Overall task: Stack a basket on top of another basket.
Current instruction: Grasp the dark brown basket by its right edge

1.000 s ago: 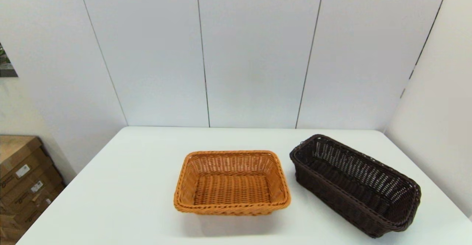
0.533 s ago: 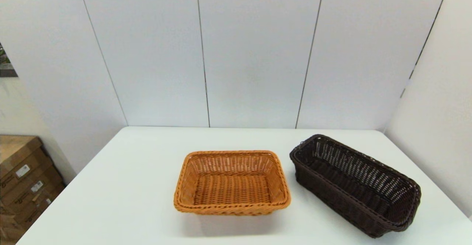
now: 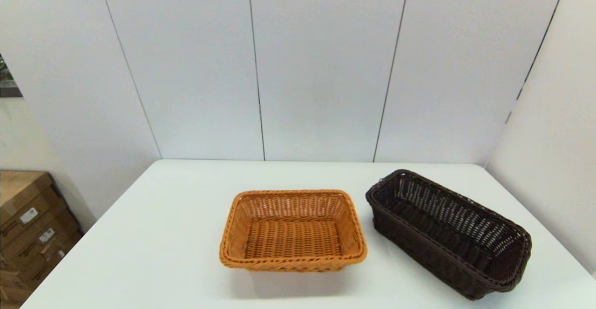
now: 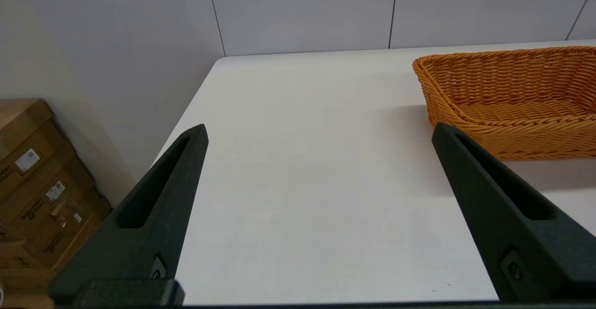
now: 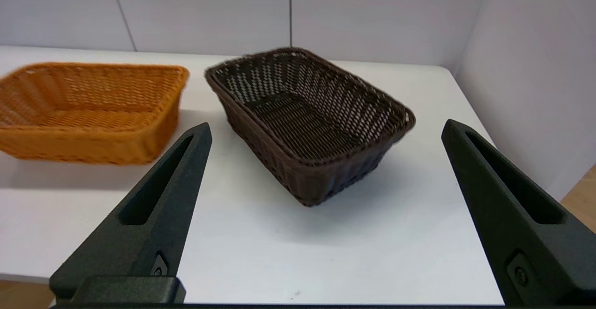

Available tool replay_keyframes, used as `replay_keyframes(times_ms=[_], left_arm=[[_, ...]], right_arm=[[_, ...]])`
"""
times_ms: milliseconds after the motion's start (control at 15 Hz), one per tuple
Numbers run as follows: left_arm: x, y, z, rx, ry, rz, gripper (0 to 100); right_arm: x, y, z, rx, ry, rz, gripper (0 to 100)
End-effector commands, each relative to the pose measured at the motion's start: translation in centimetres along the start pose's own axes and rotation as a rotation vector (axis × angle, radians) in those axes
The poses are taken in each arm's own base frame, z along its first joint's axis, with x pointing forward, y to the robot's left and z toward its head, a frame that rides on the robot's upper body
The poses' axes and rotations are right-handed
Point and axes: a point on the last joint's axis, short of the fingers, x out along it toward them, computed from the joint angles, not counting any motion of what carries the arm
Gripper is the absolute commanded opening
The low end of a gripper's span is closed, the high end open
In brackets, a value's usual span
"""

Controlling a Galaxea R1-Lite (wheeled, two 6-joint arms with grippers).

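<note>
**Waiting at the start: nothing stacked yet**

Looking over my feeds, I judge the task to be at its very beginning. The dark basket [image 3: 449,234] sits on the white surface [image 3: 153,248] toward my right side, lying at an angle, with its near end close to the front edge. The tan basket [image 3: 292,230] sits squarely at the middle, just beside the dark one; I see a narrow strip of surface between them, so they look apart. Both are upright and hold nothing.

Neither arm shows in my head view, so both are held back off the surface. The right gripper [image 5: 326,127] is spread wide, holds nothing, and faces the dark basket [image 5: 309,123] from the front edge, with the tan basket [image 5: 88,111] off to its side. The left gripper [image 4: 319,130] is also wide and unloaded, aimed at bare surface with the tan basket [image 4: 510,102] at the edge of its view.

Everything is left: reach, grip the dark basket's rim, lift it, carry it over the tan one, and set it down inside.
</note>
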Motion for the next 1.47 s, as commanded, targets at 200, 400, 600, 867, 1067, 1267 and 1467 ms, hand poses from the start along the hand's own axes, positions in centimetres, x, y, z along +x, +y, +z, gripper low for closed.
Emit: replay_keyframes(times_ms=[200,400,600,867,1067,1267,1467], left_arm=[[0.0,0.0,0.0,0.001,0.0,0.002,100],[0.0,0.0,0.0,0.001,0.0,0.002,100],[0.0,0.0,0.0,-0.001,0.001,0.0,100],[0.0,0.0,0.0,-0.004,0.003,0.0,100],[0.0,0.0,0.0,-0.002,0.001,0.002,100],[0.0,0.0,0.0,0.005,0.001,-0.001,100],[0.0,0.0,0.0,0.01,0.003,-0.001,100]], right_arm=[[3.6,-0.2,7.2,0.004,0.136,0.001,100],[6.9,-0.5,10.3,0.001,0.229,-0.041,100],[7.2,-0.6,13.3,-0.009,0.423,-0.076,100],[7.1,-0.7,14.2,-0.011,0.578,-0.112,100],[6.7,-0.7,13.6,-0.016,0.657,-0.13,100],[7.0,-0.8,12.7,-0.008,0.734,-0.152,100],[8.1,-0.9,11.7,-0.026,0.83,-0.188,100]])
